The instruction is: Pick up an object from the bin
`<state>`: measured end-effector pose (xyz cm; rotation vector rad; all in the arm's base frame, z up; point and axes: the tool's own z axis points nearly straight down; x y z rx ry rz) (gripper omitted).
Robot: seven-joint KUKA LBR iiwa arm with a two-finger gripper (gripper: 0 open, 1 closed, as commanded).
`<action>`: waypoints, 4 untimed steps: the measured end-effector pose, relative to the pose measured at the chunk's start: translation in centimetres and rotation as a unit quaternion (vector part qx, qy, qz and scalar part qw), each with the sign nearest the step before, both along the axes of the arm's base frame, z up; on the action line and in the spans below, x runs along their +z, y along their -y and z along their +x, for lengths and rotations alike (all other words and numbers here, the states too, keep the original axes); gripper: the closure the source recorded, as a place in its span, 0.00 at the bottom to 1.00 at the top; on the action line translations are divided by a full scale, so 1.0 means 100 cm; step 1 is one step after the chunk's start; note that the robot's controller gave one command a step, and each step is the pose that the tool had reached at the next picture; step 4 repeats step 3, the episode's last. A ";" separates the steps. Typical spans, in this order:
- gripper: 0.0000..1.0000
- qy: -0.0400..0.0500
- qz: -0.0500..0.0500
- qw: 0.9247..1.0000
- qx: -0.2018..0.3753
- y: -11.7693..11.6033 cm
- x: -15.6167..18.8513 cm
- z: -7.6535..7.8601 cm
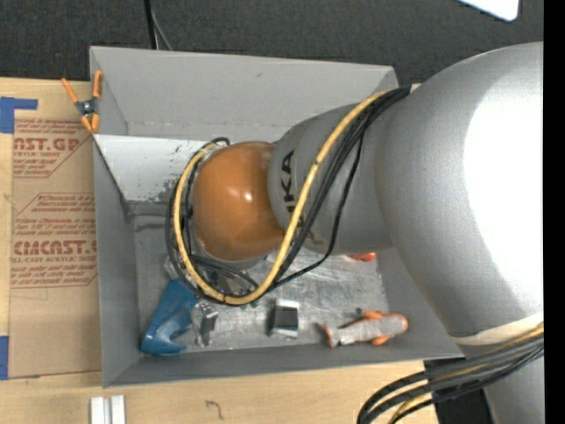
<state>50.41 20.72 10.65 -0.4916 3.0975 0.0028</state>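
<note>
— Grey metal bin [115, 263] with sloping walls, photographed from above: what is reaching into it?

— One large silver robot arm [459, 193] is stretching across from the right of the camera view. Its rounded orange wrist cover [231, 200] is hanging over the left half of the bin floor, and yellow and black cables [305, 210] are looping round it.

— And the gripper?

— The gripper [206, 322] is showing as a small piece of bare metal just below the orange cover and the cable loop, low over the floor near the front-left corner. Whether it is spread or pressed together cannot be told, since the cover and cables are hiding most of it.

— Which thing is lying nearest to it?

— A blue, hard-looking hooked object [168, 322] is lying in the front-left corner, just beside the gripper on the view's left. Whether the two are touching cannot be told.

— What else is lying on the floor?

— A small dark square block with a pale face [284, 318] is sitting a little to the right of the gripper, near the front wall. Further right, a long grey tool-shaped piece with orange ends [366, 328] is lying along that same wall, well apart from the gripper. A small orange scrap [364, 257] is peeking out beside the arm's underside. The floor under these three is bare, scuffed metal.
</note>
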 end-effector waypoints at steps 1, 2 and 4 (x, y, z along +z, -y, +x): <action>1.00 0.008 0.002 0.994 0.112 -0.017 -0.017 0.006; 1.00 0.008 0.002 0.994 0.112 -0.017 -0.017 0.006; 1.00 -0.003 -0.001 0.992 0.127 -0.009 0.097 0.010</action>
